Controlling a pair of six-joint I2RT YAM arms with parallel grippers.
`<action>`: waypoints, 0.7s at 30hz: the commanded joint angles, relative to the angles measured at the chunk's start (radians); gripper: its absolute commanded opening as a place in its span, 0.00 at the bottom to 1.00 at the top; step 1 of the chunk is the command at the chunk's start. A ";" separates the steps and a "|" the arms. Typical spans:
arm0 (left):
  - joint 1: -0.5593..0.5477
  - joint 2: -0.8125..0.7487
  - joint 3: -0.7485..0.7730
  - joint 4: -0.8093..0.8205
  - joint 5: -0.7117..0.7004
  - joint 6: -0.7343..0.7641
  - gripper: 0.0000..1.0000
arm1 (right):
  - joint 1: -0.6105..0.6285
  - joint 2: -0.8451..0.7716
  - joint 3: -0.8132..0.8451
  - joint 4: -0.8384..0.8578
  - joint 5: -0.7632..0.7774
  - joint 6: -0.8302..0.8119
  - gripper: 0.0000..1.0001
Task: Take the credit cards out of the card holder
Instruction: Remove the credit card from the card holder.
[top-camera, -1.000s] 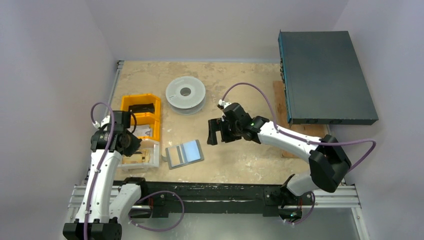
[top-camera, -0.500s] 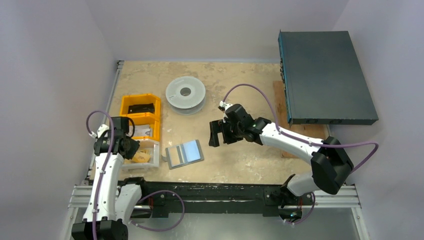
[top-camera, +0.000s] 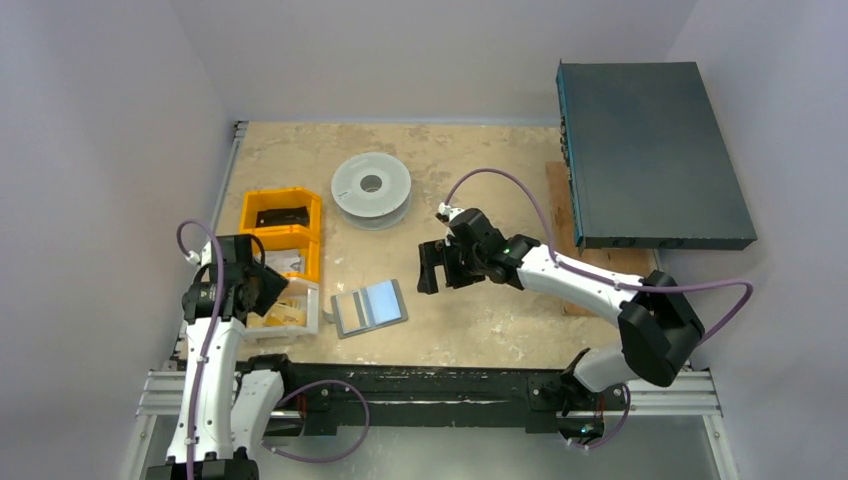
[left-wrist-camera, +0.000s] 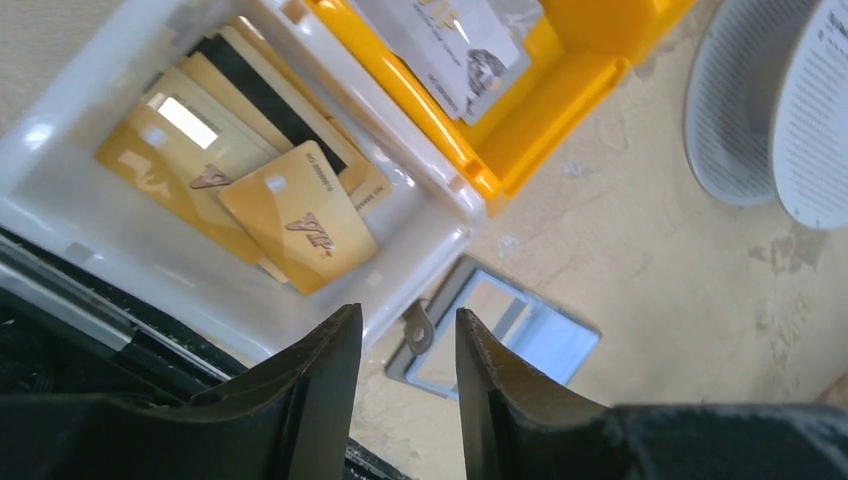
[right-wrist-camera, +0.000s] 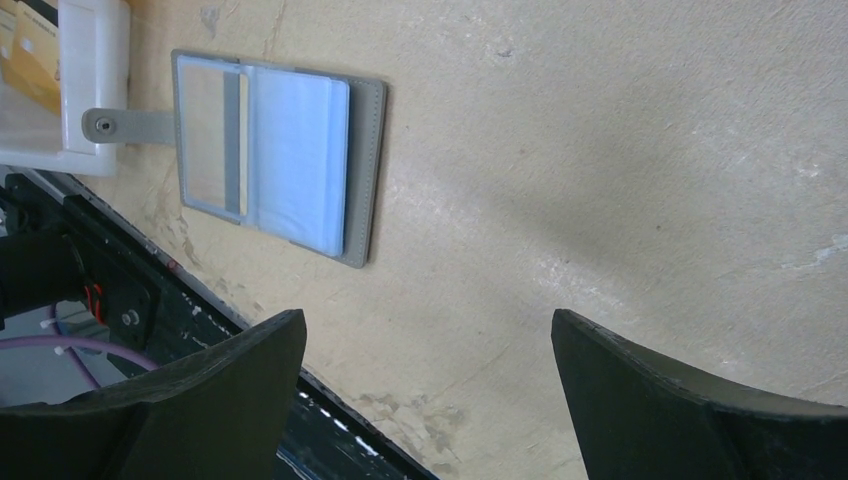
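- Top external view, near edge: left gripper (top-camera: 262, 290) hangs over the white tray (top-camera: 312, 322) at the table's left side.
- Left wrist view: left fingers (left-wrist-camera: 330, 370) are parted by a narrow gap with nothing between them.
- Several gold cards (left-wrist-camera: 298, 215) lie stacked loosely in that tray, one showing its dark magnetic stripe.
- Card holder (top-camera: 370, 306) lies flat and open on the table just right of the tray. Its clear pockets face up and its strap tab points at the tray corner.
- Can't tell if any cards are in the pockets.
- Right gripper (top-camera: 432, 268) hovers right of the holder and a bit farther back. Its jaws are spread wide and empty, not touching the holder.
- Yellow bins (top-camera: 246, 210) sit behind the tray, one holding a black item (top-camera: 282, 216).
- Grey spool (top-camera: 371, 187) lies farther back, centre-left.
- Dark box (top-camera: 655, 150) sits at far right.
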 joint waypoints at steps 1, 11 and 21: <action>-0.002 -0.008 0.024 0.099 0.197 0.133 0.40 | 0.011 0.020 0.023 0.043 0.012 0.031 0.94; -0.220 0.003 0.023 0.194 0.340 0.200 0.41 | 0.207 0.170 0.185 0.065 0.163 0.138 0.80; -0.208 0.054 0.171 0.068 0.008 0.256 0.45 | 0.349 0.394 0.400 0.088 0.260 0.222 0.57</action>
